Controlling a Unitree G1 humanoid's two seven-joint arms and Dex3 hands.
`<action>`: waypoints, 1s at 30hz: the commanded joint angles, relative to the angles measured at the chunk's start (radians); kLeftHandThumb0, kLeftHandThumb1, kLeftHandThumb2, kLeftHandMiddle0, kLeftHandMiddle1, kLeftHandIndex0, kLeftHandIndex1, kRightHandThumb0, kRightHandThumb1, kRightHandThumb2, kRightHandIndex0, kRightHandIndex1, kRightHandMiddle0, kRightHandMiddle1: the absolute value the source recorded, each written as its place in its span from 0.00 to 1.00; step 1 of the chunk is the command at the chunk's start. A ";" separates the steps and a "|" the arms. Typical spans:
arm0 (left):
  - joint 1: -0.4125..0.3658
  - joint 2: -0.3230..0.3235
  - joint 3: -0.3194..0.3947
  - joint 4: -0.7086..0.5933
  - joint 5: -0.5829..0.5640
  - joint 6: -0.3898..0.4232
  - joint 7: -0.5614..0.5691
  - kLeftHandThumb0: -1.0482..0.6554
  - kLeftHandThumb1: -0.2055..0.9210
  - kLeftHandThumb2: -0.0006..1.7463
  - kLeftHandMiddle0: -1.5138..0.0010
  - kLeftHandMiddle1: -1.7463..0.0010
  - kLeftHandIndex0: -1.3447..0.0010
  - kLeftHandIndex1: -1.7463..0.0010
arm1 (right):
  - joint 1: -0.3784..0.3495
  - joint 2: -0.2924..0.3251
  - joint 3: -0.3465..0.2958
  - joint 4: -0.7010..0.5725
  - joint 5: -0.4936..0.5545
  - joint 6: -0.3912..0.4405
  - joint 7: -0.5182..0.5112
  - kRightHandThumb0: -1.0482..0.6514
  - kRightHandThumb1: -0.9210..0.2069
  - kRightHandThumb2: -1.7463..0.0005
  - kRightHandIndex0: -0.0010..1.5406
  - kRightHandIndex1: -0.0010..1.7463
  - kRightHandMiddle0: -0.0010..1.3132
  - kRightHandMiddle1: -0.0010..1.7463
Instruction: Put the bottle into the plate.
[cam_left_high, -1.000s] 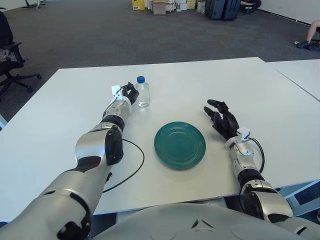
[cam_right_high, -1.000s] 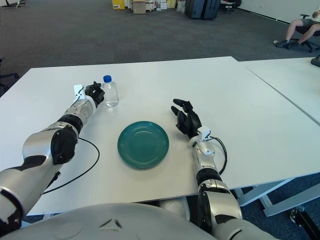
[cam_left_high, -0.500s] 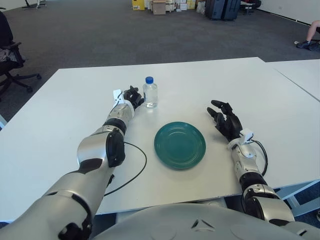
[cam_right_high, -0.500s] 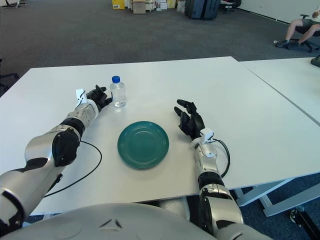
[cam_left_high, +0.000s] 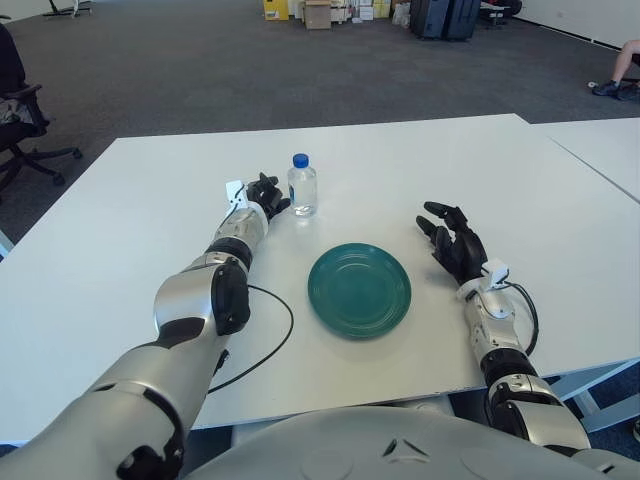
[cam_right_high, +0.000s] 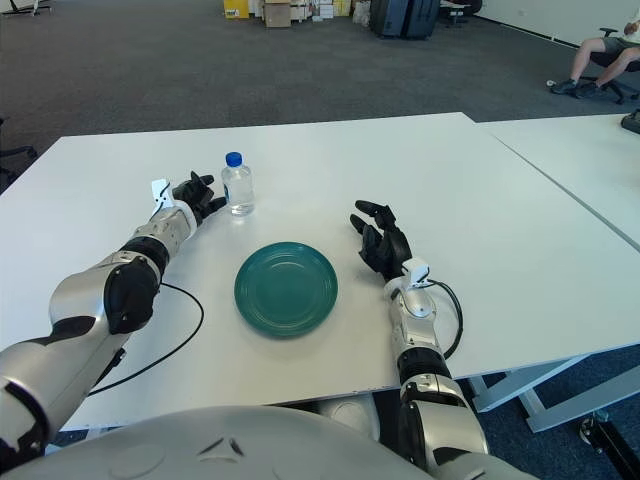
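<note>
A small clear water bottle (cam_left_high: 302, 187) with a blue cap stands upright on the white table (cam_left_high: 130, 240), behind and to the left of the plate. The round teal plate (cam_left_high: 359, 290) lies in the middle with nothing in it. My left hand (cam_left_high: 266, 192) is just left of the bottle, its fingers spread towards it with a small gap showing in the right eye view, where the left hand (cam_right_high: 198, 191) is beside the bottle (cam_right_high: 238, 186). My right hand (cam_left_high: 452, 241) shows to the right of the plate, fingers relaxed and holding nothing.
A black cable (cam_left_high: 272, 340) loops on the table beside my left arm. A second white table (cam_left_high: 600, 150) adjoins on the right. An office chair (cam_left_high: 20, 110) stands on the floor at far left. Boxes and cases line the back of the room.
The bottle has shifted a little to the right along with my left hand, whose fingers have closed somewhat beside it. My right hand has drifted slightly right.
</note>
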 joint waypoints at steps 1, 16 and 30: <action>0.002 0.004 -0.004 -0.001 0.008 -0.008 -0.019 0.06 1.00 0.59 0.61 0.53 0.77 0.30 | 0.053 0.013 0.004 0.036 0.003 0.034 -0.002 0.34 0.08 0.56 0.29 0.01 0.11 0.55; 0.001 0.005 -0.015 -0.002 0.018 -0.011 -0.032 0.05 1.00 0.57 0.61 0.50 0.79 0.29 | 0.045 0.025 0.009 0.046 0.003 0.031 -0.003 0.33 0.08 0.56 0.29 0.01 0.09 0.54; -0.004 0.010 -0.069 -0.001 0.081 -0.022 -0.025 0.07 1.00 0.52 0.68 0.51 0.74 0.26 | 0.051 0.040 0.015 0.036 0.007 0.044 -0.010 0.34 0.12 0.53 0.29 0.00 0.09 0.56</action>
